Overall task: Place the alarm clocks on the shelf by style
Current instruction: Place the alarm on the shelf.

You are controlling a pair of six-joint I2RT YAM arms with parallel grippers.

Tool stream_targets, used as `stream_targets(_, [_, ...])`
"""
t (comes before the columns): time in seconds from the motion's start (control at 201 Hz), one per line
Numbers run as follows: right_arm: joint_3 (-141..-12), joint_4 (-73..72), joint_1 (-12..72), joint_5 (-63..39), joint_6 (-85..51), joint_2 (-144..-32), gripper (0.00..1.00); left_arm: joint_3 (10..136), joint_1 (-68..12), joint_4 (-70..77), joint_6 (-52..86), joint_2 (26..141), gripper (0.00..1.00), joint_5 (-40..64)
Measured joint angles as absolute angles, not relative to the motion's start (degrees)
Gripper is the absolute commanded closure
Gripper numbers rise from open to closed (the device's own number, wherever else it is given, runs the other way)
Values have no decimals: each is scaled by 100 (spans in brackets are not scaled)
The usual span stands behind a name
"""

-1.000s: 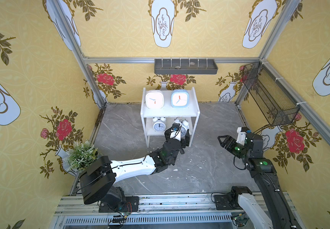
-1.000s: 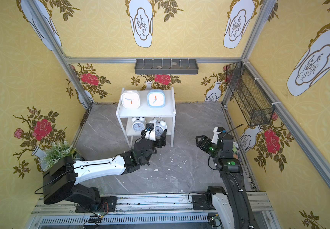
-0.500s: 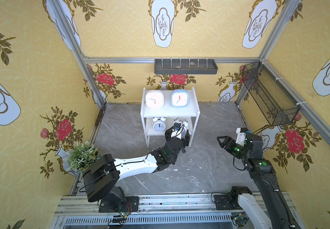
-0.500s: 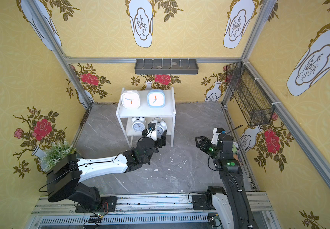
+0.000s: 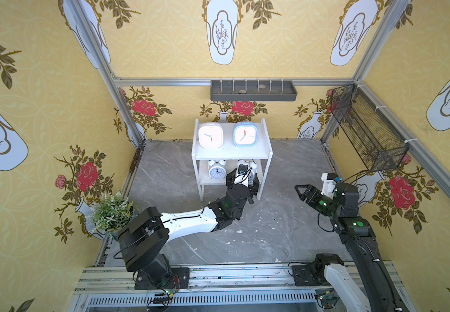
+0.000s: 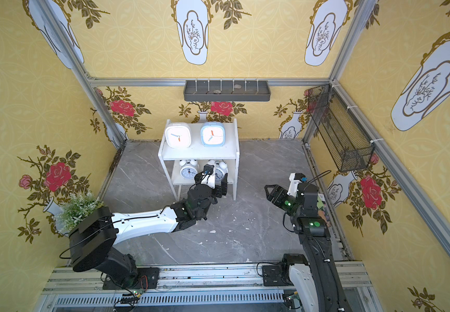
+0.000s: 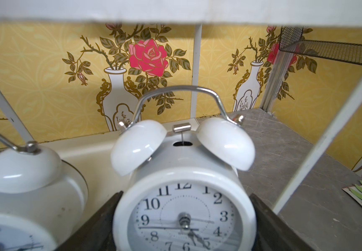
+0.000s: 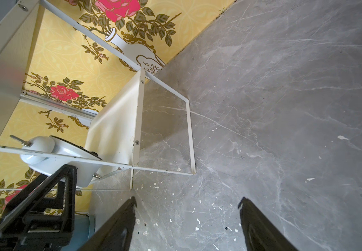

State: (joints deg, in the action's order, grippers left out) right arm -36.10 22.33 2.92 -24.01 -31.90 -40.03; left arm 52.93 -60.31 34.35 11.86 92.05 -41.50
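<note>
Left gripper (image 7: 185, 195) has its jaws pinching a twin-bell clock (image 7: 182, 173) on the lower tier of the shelf (image 5: 232, 155), next to its twin (image 7: 23, 195). Right gripper (image 8: 187, 201) hovers nearby, jaws spread.

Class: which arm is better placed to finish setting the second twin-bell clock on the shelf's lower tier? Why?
Left. The left hand grips that twin-bell clock inside the shelf's lower tier; the right hand hangs open over bare floor, apart from it.

Square clocks (image 5: 210, 135) atop shelf (image 5: 232, 156), twin-bell clocks (image 5: 217, 170) below
</note>
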Motion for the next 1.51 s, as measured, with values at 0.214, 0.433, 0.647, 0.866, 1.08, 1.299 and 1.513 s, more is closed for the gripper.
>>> stream_targets(0.214, [-3607, 2228, 285, -2432, -3188, -3979, 22, 5369, -6001, 3527, 1157, 9288, 54, -4051])
stream_targets(0.433, [-3601, 2228, 283, -2469, -3188, -3911, 22, 5384, -5999, 3614, 1096, 9400, 54, -4049])
stream_targets(0.647, [-3594, 2222, 274, -2471, -3186, -3892, 22, 5384, -5986, 3774, 1052, 9533, 55, -4051])
stream_targets(0.866, [-3575, 2220, 263, -2488, -3181, -3854, 21, 5527, -5964, 3898, 996, 9677, 55, -4066])
stream_targets(1.08, [-3577, 2220, 255, -2497, -3164, -3846, 21, 5631, -5964, 3903, 950, 9758, 55, -4106])
stream_targets(1.299, [-3575, 2220, 248, -2532, -3162, -3791, 21, 5636, -5964, 3898, 961, 9810, 55, -4200])
stream_targets(1.513, [-3562, 2217, 226, -2587, -3148, -3789, 21, 5636, -5964, 3935, 1013, 9920, 55, -4230])
